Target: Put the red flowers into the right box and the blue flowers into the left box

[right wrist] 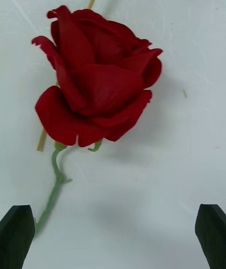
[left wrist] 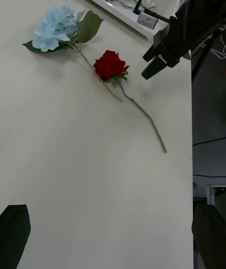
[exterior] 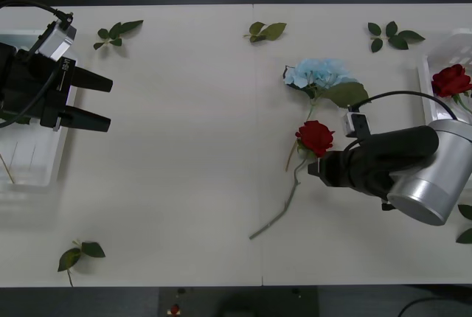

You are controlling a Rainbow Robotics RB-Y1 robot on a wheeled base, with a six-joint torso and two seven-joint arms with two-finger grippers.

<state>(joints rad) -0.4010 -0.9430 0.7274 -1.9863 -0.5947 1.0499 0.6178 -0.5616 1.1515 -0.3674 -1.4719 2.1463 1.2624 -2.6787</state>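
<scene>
A red rose (exterior: 316,137) is lying on the white counter (exterior: 184,147), a bit right of the middle. Its long green stem (exterior: 284,203) is running down and to the left. Just above it a blue flower (exterior: 318,74) is lying too, with a big green leaf (exterior: 344,94) beside it. The thin stem of the blue flower is crossing close by the rose bloom.

The right claw (exterior: 313,166) is sitting just beside the rose, on its right, low over the counter. Its black fingers (right wrist: 16,233) are spread wide and are holding nothing, with the rose in front of them, not touching.

At the right edge of the counter the right box (exterior: 435,66) is holding another red rose (exterior: 450,79).

Far on the left, the left claw (exterior: 102,102) is hanging by the left box (exterior: 33,169). Its fingers are wide apart too and are holding nothing.

Small green leaf sprigs (exterior: 118,33) are lying along the far side of the counter, and one more (exterior: 80,253) is lying near the front left.
</scene>
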